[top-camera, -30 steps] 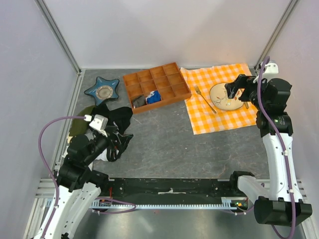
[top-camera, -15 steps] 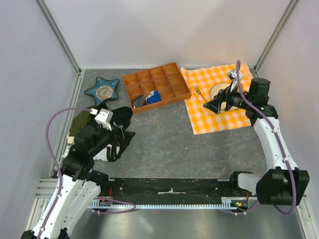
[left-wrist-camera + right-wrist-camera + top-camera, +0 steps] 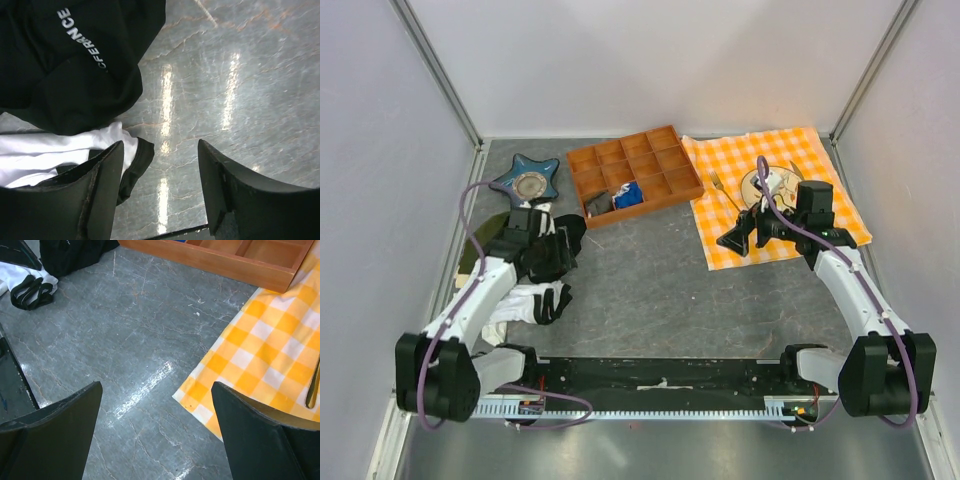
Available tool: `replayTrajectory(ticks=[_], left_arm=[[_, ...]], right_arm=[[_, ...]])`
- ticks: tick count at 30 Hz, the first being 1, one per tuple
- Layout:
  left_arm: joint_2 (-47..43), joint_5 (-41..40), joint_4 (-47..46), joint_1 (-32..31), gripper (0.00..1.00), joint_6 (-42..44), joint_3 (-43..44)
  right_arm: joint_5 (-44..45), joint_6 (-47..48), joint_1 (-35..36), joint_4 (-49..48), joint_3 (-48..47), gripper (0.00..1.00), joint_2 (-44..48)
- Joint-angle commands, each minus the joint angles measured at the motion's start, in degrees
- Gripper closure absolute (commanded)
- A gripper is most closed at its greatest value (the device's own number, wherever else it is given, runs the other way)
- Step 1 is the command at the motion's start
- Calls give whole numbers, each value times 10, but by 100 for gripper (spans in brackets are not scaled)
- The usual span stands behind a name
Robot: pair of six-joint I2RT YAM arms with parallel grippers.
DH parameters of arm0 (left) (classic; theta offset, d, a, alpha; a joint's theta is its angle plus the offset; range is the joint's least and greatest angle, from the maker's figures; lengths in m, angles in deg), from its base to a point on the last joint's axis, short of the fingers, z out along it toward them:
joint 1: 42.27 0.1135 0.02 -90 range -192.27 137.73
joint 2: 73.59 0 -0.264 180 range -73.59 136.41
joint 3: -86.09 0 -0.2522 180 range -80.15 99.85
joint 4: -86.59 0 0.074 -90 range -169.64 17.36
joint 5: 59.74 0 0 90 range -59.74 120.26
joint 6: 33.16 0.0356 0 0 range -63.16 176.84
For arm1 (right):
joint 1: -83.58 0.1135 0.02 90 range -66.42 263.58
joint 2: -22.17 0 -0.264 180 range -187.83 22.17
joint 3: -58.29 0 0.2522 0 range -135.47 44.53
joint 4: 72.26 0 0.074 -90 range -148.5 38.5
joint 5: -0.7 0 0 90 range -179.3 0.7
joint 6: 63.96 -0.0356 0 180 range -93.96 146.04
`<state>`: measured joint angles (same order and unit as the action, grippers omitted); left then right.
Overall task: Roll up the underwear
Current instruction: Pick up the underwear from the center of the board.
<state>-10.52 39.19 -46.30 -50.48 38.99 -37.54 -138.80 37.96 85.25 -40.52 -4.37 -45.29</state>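
Left gripper (image 3: 160,147) spread, empty, at underwear (image 3: 55,152) edge beside black heap (image 3: 75,65). Pinch the white hem only, pull clear of heap. Right gripper (image 3: 155,390) spread too, empty.

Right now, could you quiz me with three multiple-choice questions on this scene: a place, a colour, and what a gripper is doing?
1. Where does the underwear lie? A on the plate; B on the table beside the black clothing heap; C in the wooden tray.
2. What colours is the checked cloth? A orange and white; B blue and white; C green and black.
3. How is the right gripper? A shut on a fork; B shut on the plate; C open, holding nothing.
B: the top view shows it by the heap. A: its squares are orange and white. C: its wrist view shows it spread wide, nothing held.
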Motion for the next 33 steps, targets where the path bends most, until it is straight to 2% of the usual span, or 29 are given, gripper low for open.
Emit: replayTrajectory(ticks=[1, 3, 7, 15, 16, 17, 19, 22, 24, 25, 29, 33], left_arm=[[64, -82, 47, -66, 35, -27, 53], [92, -105, 67, -96, 38, -39, 59], [160, -188, 117, -104, 42, -87, 71], [175, -269, 146, -161, 44, -121, 78], [180, -268, 147, -162, 48, -123, 78], [183, -267, 148, -163, 59, -124, 79], [194, -269, 149, -164, 61, -127, 81], [203, -270, 150, -164, 77, -123, 85], [201, -276, 155, -164, 92, -121, 90], [193, -275, 156, -164, 97, -119, 92], [132, -222, 175, -178, 98, -111, 119], [56, -91, 183, -223, 98, -91, 170]], right_arm=[[-3, 20, 11, -1, -29, 2, -7], [-2, 24, 19, 3, -30, 2, -7], [0, 29, 25, 13, -32, 2, -5], [4, 34, 32, 15, -32, 2, -7], [3, 34, 32, 15, -32, 2, -7], [4, 35, 32, 16, -31, 2, -7], [5, 35, 32, 17, -30, 2, -7], [5, 37, 32, 18, -31, 2, -7], [5, 40, 32, 19, -31, 2, -6], [6, 41, 32, 20, -31, 2, -6], [-2, 46, 32, 24, -31, 2, -6], [-15, 56, 32, 29, -32, 2, -7]])
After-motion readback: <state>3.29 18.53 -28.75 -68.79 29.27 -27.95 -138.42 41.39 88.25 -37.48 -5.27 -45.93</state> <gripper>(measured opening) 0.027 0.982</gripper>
